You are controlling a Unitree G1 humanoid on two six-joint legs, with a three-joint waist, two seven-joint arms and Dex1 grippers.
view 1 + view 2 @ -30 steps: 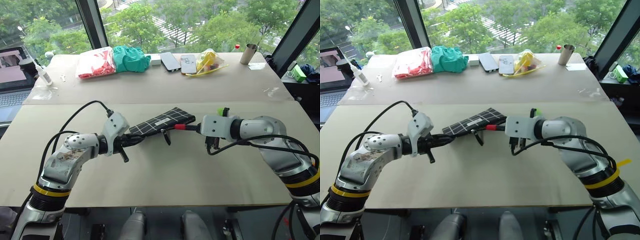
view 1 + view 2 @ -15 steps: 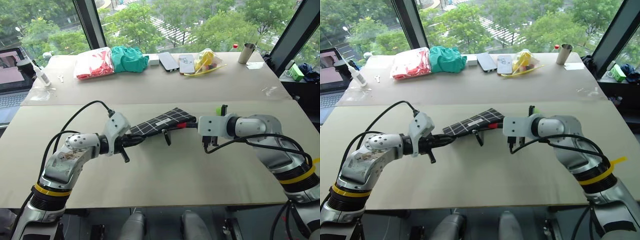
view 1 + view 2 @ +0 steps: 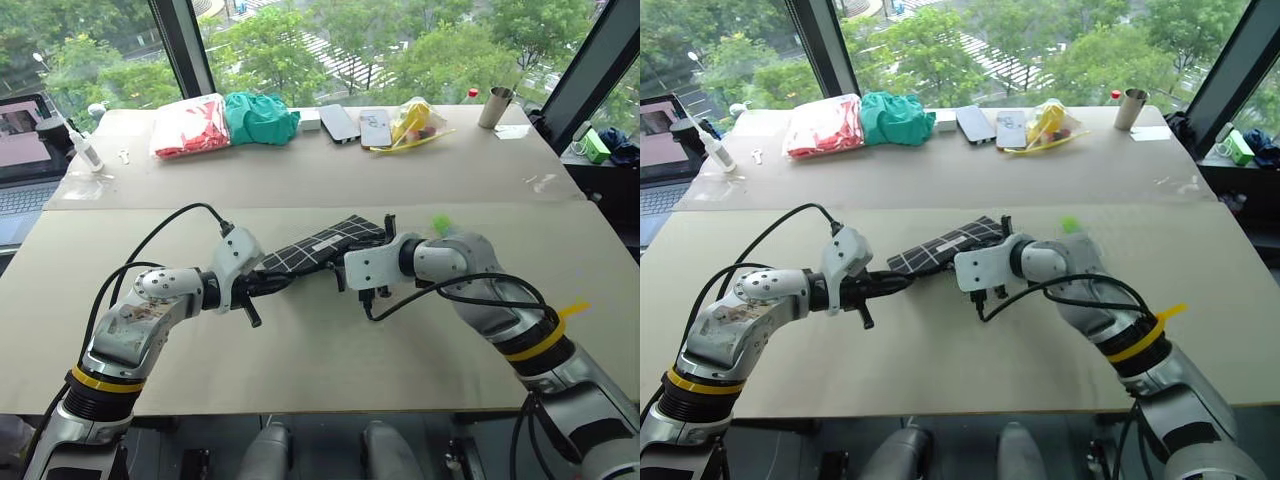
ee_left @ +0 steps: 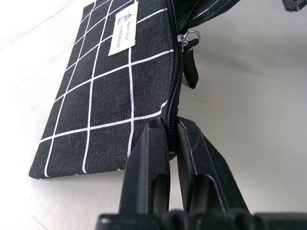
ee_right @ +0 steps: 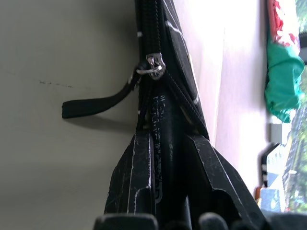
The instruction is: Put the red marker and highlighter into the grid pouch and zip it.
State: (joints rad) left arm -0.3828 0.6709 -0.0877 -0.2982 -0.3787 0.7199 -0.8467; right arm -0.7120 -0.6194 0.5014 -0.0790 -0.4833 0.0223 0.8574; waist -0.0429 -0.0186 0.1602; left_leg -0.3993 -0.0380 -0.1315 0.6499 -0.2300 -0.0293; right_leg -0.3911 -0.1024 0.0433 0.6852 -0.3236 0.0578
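The flat black fabric grid pouch [image 3: 318, 247] is held above the beige desk [image 3: 330, 350]. Left gripper [image 4: 171, 139] jaws are clamped on its zipper edge. Right gripper [image 5: 168, 139] jaws, slightly parted, hold the marker in its open end.

Both eye views look forward and down over the counter [image 3: 300, 360]; each wrist view sits close against the grid pouch [image 4: 110, 91].

Office-like workspace: large windows [image 3: 330, 40] over trees, laptop [image 3: 25, 150], cluttered beige tables [image 3: 300, 170].
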